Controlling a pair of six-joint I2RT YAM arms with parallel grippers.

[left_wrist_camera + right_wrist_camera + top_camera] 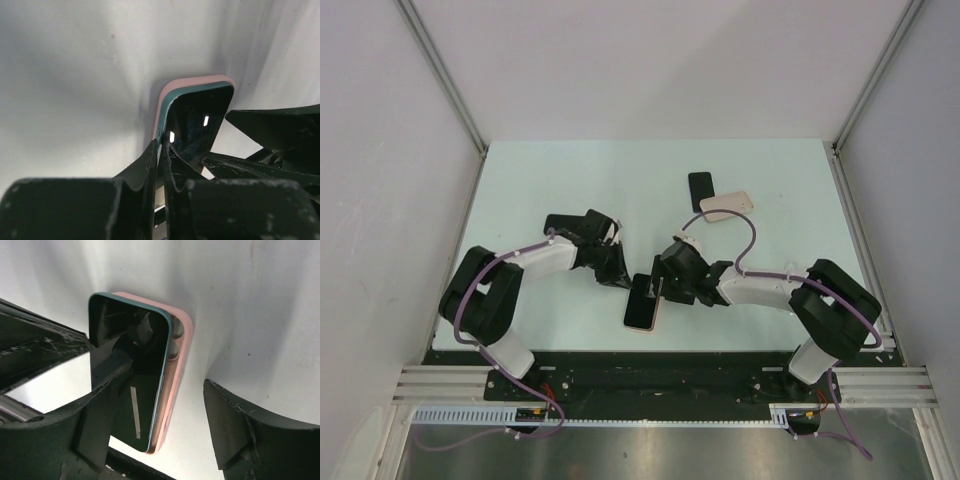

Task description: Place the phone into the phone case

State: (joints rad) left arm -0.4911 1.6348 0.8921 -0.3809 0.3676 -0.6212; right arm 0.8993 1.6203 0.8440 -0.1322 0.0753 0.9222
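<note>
Top external view: the phone [642,300] lies screen up in a pink phone case [639,327] on the pale table [550,190], near its front edge and between the two arms. The left end effector [617,272] meets it from the left, the right end effector [663,288] from the right. Well behind them, a second dark phone [700,188] and a beige case [727,204] lie touching.

Left wrist view: the left end effector [161,145] has its fingers drawn almost together, at one long edge of the phone [197,117]. The pink case [200,80] shows as a rim along the far end and the left side.

Right wrist view: the right end effector [157,385] stands with its fingers wide apart. One finger [97,425] overlaps the dark screen, and the other [235,430] stands clear of the case [182,355]. The phone [127,355] sits offset on the case, not flush, with pink exposed along one long side.
</note>
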